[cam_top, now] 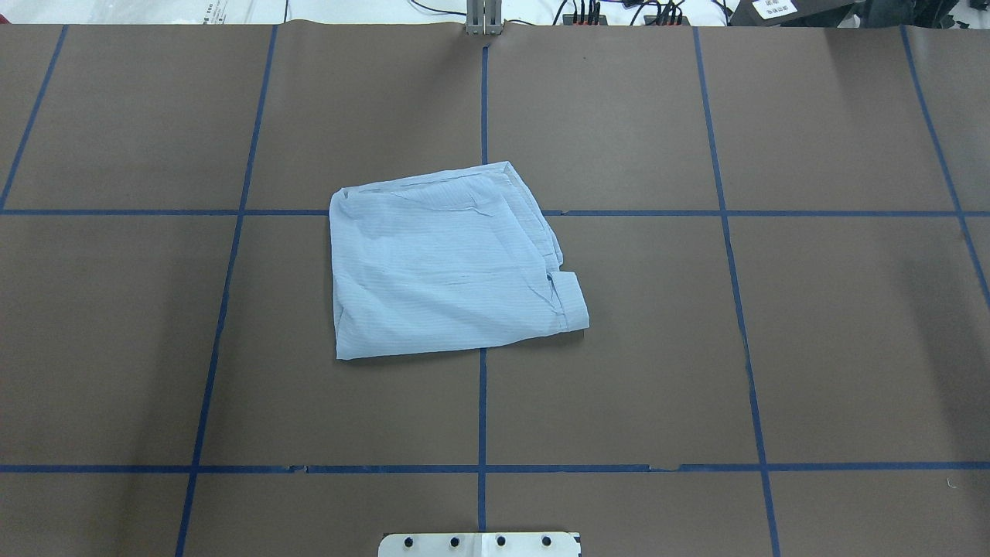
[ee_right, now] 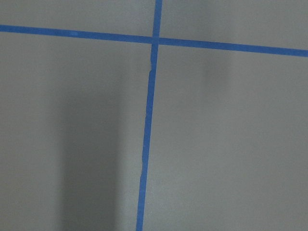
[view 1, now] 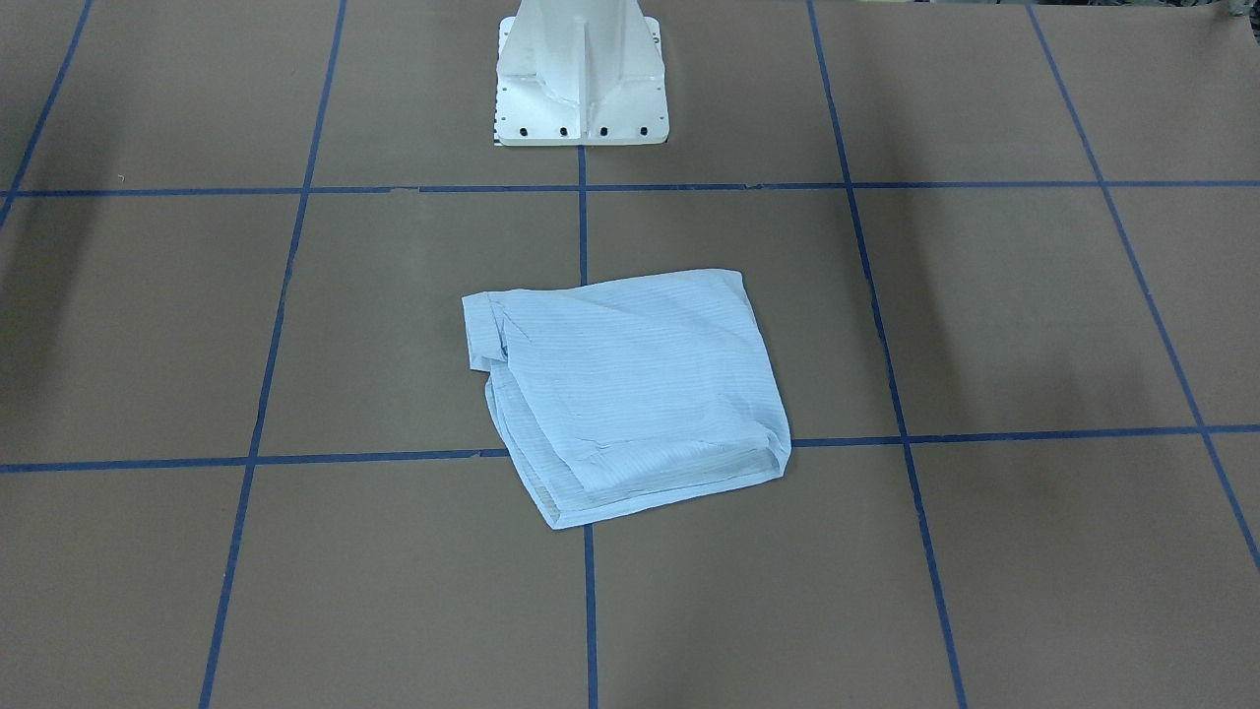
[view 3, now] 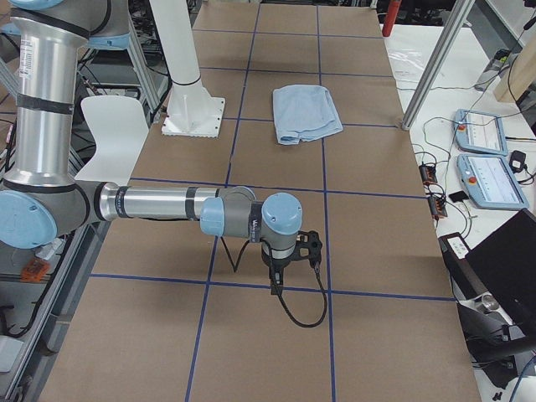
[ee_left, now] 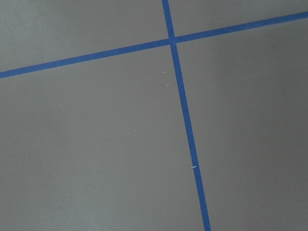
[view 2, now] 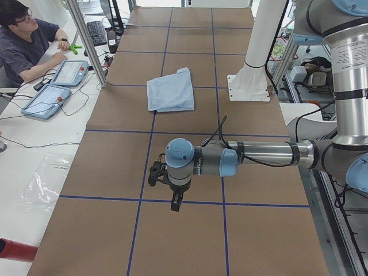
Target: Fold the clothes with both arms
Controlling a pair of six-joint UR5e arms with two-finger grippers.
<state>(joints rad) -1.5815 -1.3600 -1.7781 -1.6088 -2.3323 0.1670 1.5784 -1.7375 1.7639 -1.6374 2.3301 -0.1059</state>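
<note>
Nearest the lens in the left side view, the left arm [view 2: 259, 155] stretches across the lower middle of the frame. Its left end effector [view 2: 174, 202] points down over the bare counter [cam_top: 773, 348]. The right arm [view 3: 159, 203] mirrors this in the right side view, its right end effector [view 3: 275, 286] low in the frame. I cannot tell whether either end effector's fingers are apart or together: both wrist cameras show only brown surface and blue tape lines [ee_left: 180, 96].

Lying at the centre of the overhead view, the shirt [cam_top: 441, 271] is a compact, slightly skewed rectangle, well apart from both arms. One cuff [cam_top: 571, 298] sticks out at its lower right corner there.

Folding looks nearly finished. If a tidying pass is intended, both end effectors should approach from opposite edges and pinch only the top layers. The cuff can then be tucked in without dragging the thin fabric, as an uneven pull would likely open the stacked layers.
</note>
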